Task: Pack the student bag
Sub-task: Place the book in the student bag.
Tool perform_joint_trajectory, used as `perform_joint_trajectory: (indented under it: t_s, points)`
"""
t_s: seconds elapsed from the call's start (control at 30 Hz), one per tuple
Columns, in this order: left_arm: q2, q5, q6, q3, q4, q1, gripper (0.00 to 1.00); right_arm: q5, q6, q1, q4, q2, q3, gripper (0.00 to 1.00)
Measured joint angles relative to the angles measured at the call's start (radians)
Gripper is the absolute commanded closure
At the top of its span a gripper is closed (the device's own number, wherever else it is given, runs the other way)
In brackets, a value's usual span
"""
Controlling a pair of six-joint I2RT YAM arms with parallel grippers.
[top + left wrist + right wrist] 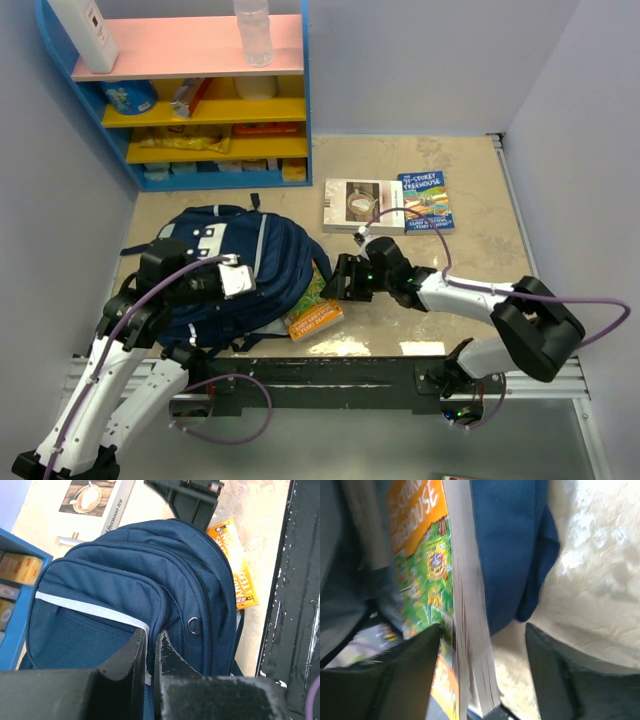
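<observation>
The student bag (250,265) is a navy backpack with grey trim, lying on the table at left. My left gripper (235,278) is shut on a fold of its fabric beside the grey stripe, seen in the left wrist view (151,637). An orange and green book (315,315) sticks out from the bag's right edge, partly under the fabric. My right gripper (345,280) is open, its jaws straddling the book's page edge (470,630) with a wide gap on the right side. Bag fabric (510,555) hangs beside the book.
Two more books lie behind the right arm: a white coffee-cover one (363,205) and a blue one (425,200). A blue shelf unit (200,100) with a bottle (253,30) stands at back left. Walls close both sides. A black rail (330,375) runs along the front.
</observation>
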Motion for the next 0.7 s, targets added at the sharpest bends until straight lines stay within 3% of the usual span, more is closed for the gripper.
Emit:
perform_joint_trajectory:
  t_s: [0.07,0.33,0.43,0.53,0.6,0.7]
  points:
    - [0.003,0.011,0.018,0.001,-0.010,0.000,1.00,-0.061,0.040,-0.020,0.070,-0.045,-0.062,0.46]
    - [0.097,0.121,0.154,0.031,-0.102,0.000,1.00,-0.235,0.235,-0.027,0.385,-0.108,-0.217,0.53]
    - [0.167,0.166,0.191,0.060,-0.134,0.000,1.00,-0.261,0.284,-0.016,0.458,-0.106,-0.229,0.39]
    - [0.203,0.195,0.220,0.079,-0.159,0.000,1.00,-0.278,0.294,0.013,0.499,-0.066,-0.208,0.35]
    - [0.206,0.204,0.240,0.100,-0.183,0.001,1.00,-0.286,0.282,0.032,0.483,-0.024,-0.180,0.02]
    - [0.208,0.211,0.267,0.141,-0.226,0.001,1.00,-0.274,0.217,0.049,0.380,-0.011,-0.146,0.01]
